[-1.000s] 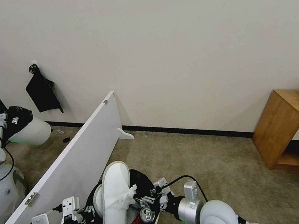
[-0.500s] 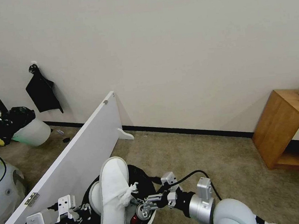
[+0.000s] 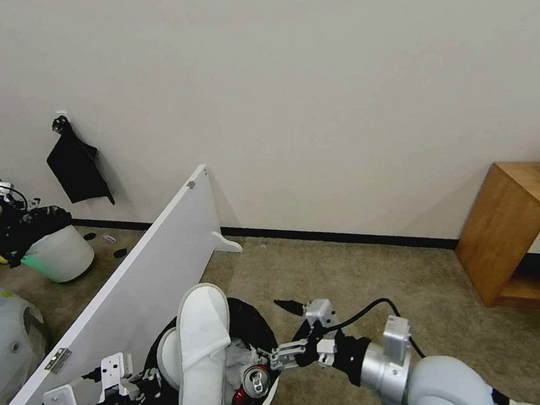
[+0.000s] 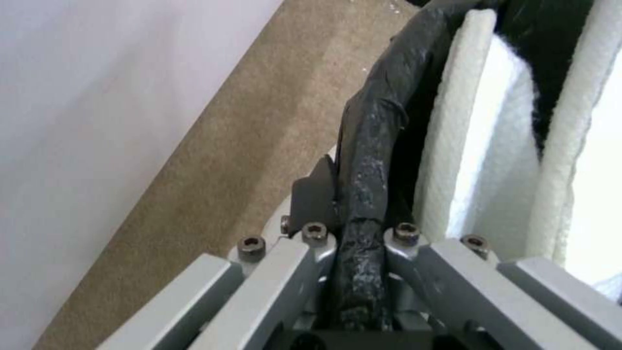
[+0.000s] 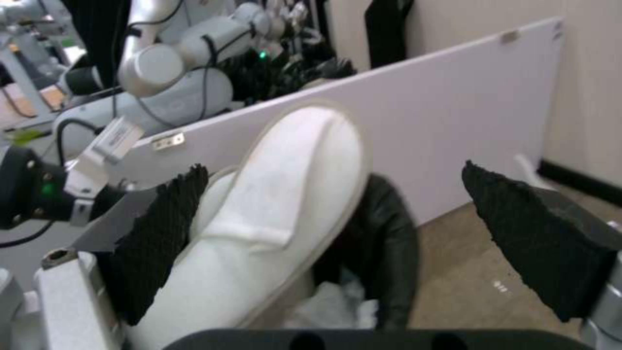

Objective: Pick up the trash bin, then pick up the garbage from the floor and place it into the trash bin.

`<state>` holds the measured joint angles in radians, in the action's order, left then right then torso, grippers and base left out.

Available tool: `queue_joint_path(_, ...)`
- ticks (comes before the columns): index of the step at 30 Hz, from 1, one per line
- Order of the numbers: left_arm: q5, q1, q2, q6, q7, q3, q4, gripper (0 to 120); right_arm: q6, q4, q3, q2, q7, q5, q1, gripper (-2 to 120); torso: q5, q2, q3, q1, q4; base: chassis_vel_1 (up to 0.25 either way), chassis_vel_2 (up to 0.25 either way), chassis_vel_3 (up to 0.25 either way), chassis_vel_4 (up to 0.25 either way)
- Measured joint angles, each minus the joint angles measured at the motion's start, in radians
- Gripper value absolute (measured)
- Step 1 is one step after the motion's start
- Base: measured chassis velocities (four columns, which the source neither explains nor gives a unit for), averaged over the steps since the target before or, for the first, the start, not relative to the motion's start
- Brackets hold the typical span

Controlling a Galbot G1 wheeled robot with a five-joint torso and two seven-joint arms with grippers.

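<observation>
Take the trash bin (image 3: pixel 255 326) as your landmark: it sits low in your head view, on the carpet (image 3: pixel 378 281), its black bag folded over the rim.

Just left of the bin you have the white partition board (image 3: pixel 138 283), running from beside it back toward the wall. Your left gripper (image 3: pixel 138 383) is at the bin's left rim; in the left wrist view its fingers (image 4: pixel 311 253) are clamped narrow on the bagged rim, one inside and one outside.

Inside the bin, a white slipper (image 3: pixel 201 353) stands on end against the left side, sticking well above the rim, with a second slipper (image 4: pixel 602 146) beside it. Crumpled tissue (image 3: pixel 239 356) lies beside them, and a red can (image 3: pixel 253 382) rests toward the bin's right side, silver top up. No writing on the can can be read.

Right of the bin, your right gripper (image 3: pixel 280 331) hovers at the right rim, its black pads (image 5: pixel 538 243) spread wide and holding nothing.
</observation>
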<state>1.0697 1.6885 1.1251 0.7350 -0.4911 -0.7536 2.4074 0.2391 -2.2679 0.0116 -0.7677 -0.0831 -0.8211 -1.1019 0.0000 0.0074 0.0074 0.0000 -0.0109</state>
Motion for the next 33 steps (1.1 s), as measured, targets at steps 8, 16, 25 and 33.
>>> queue_joint_path(8, -0.002, 0.004, 0.010, 0.000, 0.002, -0.013, 0.005, 2, -0.022, 0.015, -0.208, -0.022, 0.034, 0.039, -0.120, 100, 0.0001, 0.000, 0.000, 0.000, 0.0001, 0.000, 0.000, 0.000, 0.000)
queue_joint_path(16, -0.025, 0.004, 0.008, -0.002, 0.016, -0.014, 0.003, 2, 0.030, 0.033, -0.545, -0.141, 0.077, 0.188, -0.347, 100, -0.0002, 0.000, 0.000, 0.000, 0.0000, 0.000, 0.000, 0.000, 0.000)
queue_joint_path(25, -0.054, 0.007, 0.012, -0.015, 0.033, -0.014, -0.013, 2, -0.005, 0.067, -0.783, -0.446, 0.085, 0.482, -0.596, 100, 0.0000, 0.000, 0.000, 0.000, -0.0003, 0.000, 0.000, 0.000, 0.000)
queue_joint_path(33, -0.057, 0.004, 0.013, -0.018, 0.041, -0.018, -0.013, 2, -0.044, 0.091, -0.889, -0.609, 0.105, 0.611, -0.637, 100, -0.0002, 0.000, 0.000, 0.000, 0.0001, 0.000, 0.000, 0.000, 0.000)
